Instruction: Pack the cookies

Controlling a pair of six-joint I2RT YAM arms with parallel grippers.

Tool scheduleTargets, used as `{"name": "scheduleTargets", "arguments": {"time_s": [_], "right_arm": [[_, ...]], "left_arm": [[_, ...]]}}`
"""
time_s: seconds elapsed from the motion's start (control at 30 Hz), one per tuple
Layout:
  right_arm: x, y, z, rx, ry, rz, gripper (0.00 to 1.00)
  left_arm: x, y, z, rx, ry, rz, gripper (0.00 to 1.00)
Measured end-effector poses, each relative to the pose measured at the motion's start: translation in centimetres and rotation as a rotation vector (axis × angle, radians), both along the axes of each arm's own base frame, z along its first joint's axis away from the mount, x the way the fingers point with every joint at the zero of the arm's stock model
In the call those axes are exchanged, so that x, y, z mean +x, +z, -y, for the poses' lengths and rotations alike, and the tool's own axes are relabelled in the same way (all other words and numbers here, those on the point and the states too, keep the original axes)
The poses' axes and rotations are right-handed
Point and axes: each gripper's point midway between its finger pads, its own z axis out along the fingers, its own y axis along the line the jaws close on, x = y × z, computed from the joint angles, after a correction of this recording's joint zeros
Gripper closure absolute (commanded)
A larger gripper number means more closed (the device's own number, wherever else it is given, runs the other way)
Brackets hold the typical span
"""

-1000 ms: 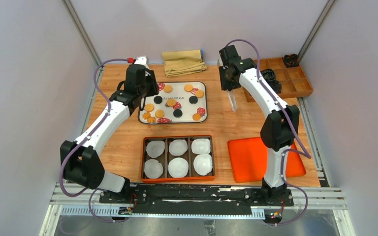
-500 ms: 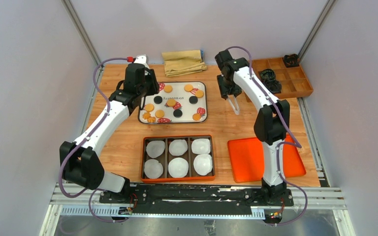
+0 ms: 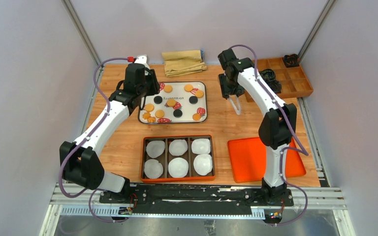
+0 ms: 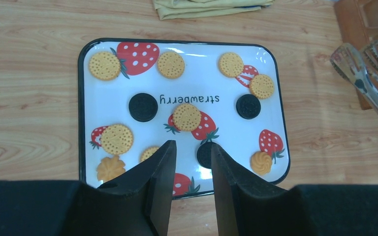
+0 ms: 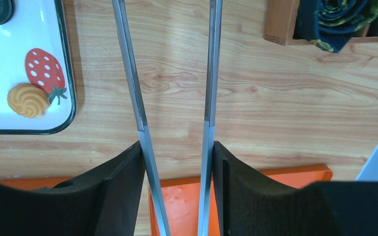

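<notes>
1. The right claw (image 5: pixel 177 147) is pinching a pair of metal tongs (image 5: pixel 130 83) by the outsides of their arms. The blades are splayed and carry nothing. Their tips hang over bare counter (image 3: pixel 123 147), between the strawberry tray (image 4: pixel 81 98) and the wooden organiser (image 3: pixel 295 81).
2. The left claw (image 4: pixel 192 146) hovers over the tray's far left corner, fingers slightly spread with nothing between them.
3. The cookies (image 4: pixel 186 116), golden and black, all lie on the tray. None is in the six-cell box (image 3: pixel 142 160), whose paper liners (image 3: pixel 178 167) sit bare, nearer the arms.
4. To do this step well, I'd carry the tongs across to the tray's right side. The swirl cookie (image 5: pixel 28 100) at the corner looks closest. Straddle it by the rim with the blades level, then squeeze gently, since a hard nip could crack it or flick it away.
5. Since a second ago the right wrist has dropped nearer and its elbow has shifted. The left arm and the cookies are as they were. From overhead I can't tell whether the tongs have widened.
</notes>
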Motion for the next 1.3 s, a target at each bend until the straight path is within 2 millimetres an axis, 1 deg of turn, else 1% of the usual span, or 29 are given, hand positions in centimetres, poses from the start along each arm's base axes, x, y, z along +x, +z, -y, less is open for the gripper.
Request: {"name": "scheduleTargets", "arguments": {"time_s": [0.13,0.23,0.43,0.67,0.73,0.93,1.0,1.17,1.3], "right_arm": [[-0.3,2.1,0.1,0.023,-0.002,0.051,0.45],[-0.2,2.6,0.0,0.033,-0.003,0.068,0.45],[-0.6,1.7,-0.3,0.039,0.005,0.044,0.41],[-0.4,1.6,-0.5,0.045,0.008,0.038,0.41],[-0.3,1.4,-0.6,0.045,0.009,0.036,0.41],[-0.4,1.2,-0.9,0.058,0.010,0.028,0.49],[-0.5,1.1,-0.9,0.059,0.009,0.022,0.51],[-1.6,0.1,-1.3,0.029,0.027,0.007,0.52],[-3.3,0.2,-2.8,-0.005,0.093,0.027,0.49]], "left_arm": [[0.0,0.0,0.1,-0.002,-0.006,-0.001,0.60],[0.0,0.0,0.1,-0.004,-0.008,-0.001,0.60],[-0.1,0.0,0.2,-0.007,-0.013,-0.001,0.60],[-0.1,0.0,0.5,-0.013,-0.025,-0.002,0.60],[-0.2,0.0,0.5,-0.015,-0.028,-0.003,0.60],[-0.2,0.0,0.6,-0.017,-0.031,-0.004,0.60],[-0.2,0.1,0.6,-0.017,-0.032,-0.004,0.60],[-0.2,0.1,0.6,-0.018,-0.032,-0.004,0.60],[0.0,0.0,0.1,-0.006,-0.002,-0.001,0.58]]}}
